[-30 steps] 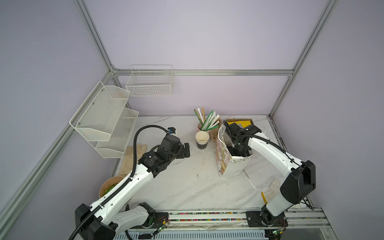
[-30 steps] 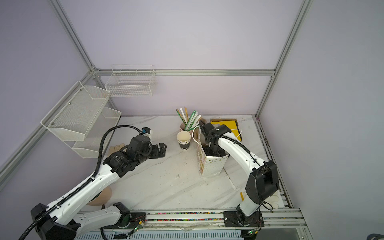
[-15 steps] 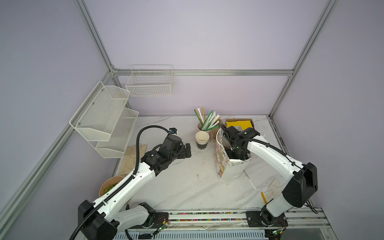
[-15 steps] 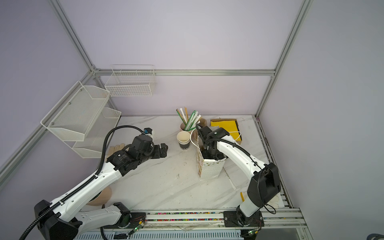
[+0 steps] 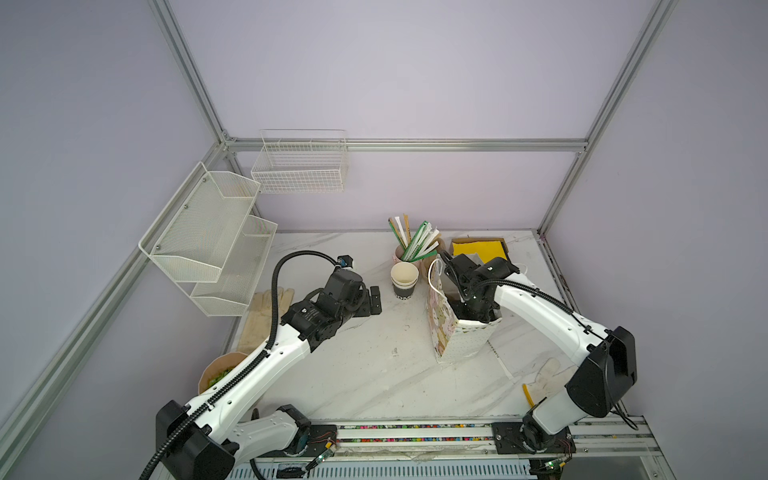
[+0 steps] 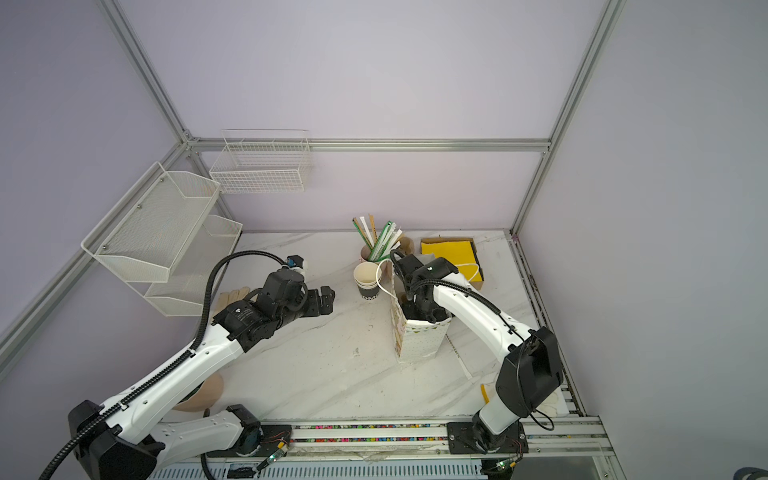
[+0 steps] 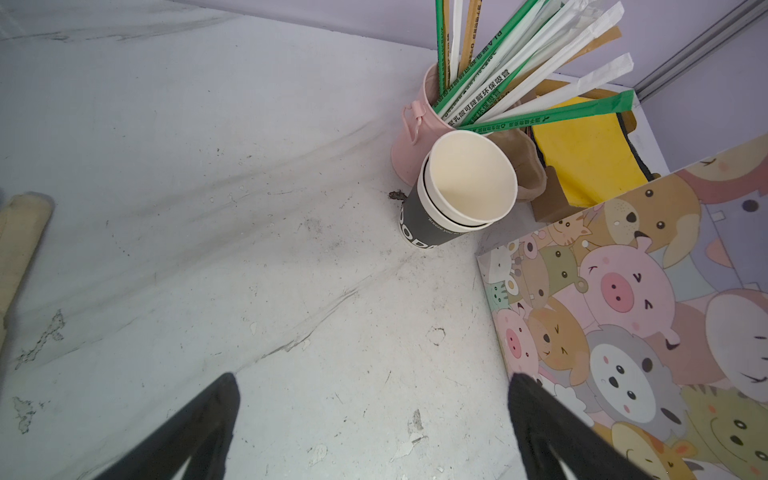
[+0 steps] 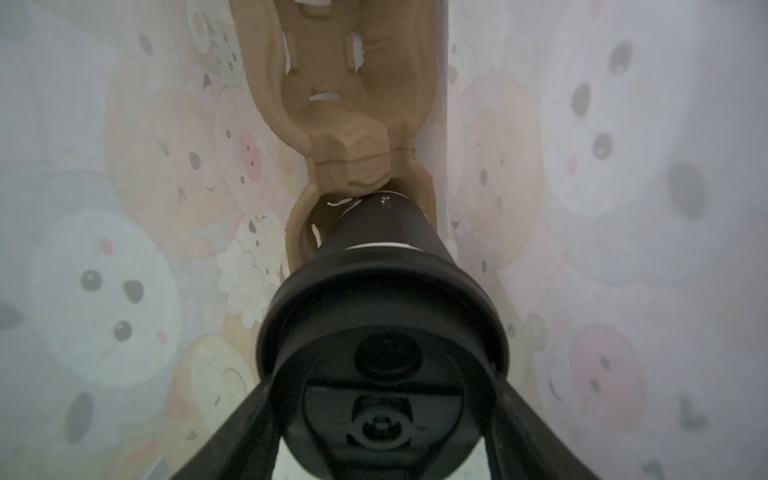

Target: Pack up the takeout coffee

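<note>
The takeout coffee (image 8: 382,316), a black cup under a black lid, shows only in the right wrist view. My right gripper (image 8: 382,390) is shut on it, one finger on each side of the lid. The cup's base points at a brown pulp cup carrier (image 8: 345,124) deep in the cartoon-animal paper bag (image 5: 457,345). In both top views the right gripper (image 5: 473,307) (image 6: 419,309) reaches down into the bag (image 6: 415,340) and hides the cup. My left gripper (image 5: 372,301) (image 7: 372,378) hangs open and empty over the table, left of the bag (image 7: 623,311).
A nested stack of paper cups (image 5: 404,278) (image 7: 461,187) stands just left of the bag. Behind it are a pink cup of straws (image 5: 409,249) and a yellow box (image 5: 478,248). Gloves (image 5: 266,311), a bowl (image 5: 216,374) and wire shelves (image 5: 208,232) sit at the left.
My right gripper has shifted a little, still in the bag with the cup. The left arm has barely moved, its gripper still open.
</note>
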### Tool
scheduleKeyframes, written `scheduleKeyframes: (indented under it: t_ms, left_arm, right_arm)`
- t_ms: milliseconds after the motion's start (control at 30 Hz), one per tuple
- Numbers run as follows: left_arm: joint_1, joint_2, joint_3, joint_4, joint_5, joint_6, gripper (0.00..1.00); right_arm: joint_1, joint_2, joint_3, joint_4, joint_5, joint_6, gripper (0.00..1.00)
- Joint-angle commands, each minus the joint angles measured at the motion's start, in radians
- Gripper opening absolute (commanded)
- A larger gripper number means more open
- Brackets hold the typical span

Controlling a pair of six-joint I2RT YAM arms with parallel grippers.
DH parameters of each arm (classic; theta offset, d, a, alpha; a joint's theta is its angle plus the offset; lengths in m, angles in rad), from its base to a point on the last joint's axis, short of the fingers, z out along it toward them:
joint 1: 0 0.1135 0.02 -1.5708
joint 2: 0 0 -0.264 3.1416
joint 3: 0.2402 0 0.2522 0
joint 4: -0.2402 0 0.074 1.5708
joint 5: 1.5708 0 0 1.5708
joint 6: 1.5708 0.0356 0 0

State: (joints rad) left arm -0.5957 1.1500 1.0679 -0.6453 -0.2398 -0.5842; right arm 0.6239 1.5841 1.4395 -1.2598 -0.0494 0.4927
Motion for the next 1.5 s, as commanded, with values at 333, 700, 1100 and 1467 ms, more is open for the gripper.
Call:
scheduleKeyframes:
  t_ms: [333,700,1100,1467]
  left_arm:
    - [0.010,-0.029,0.064,0.059,0.025,-0.004,1.00]
    - [0.013,-0.028,0.061,0.061,0.025,0.000,1.00]
    - [0.014,-0.027,0.063,0.062,0.026,0.003,1.00]
    - [0.014,-0.024,0.060,0.064,0.035,0.002,1.00]
  right_arm:
    - [0.011,0.028,0.006,-0.005,-0.027,-0.013,0.59]
    - [-0.021,0.074,0.092,-0.027,-0.020,-0.033,0.58]
    - [-0.051,0.113,0.185,-0.047,-0.037,-0.054,0.58]
    - [-0.056,0.199,0.267,-0.063,-0.022,-0.056,0.58]
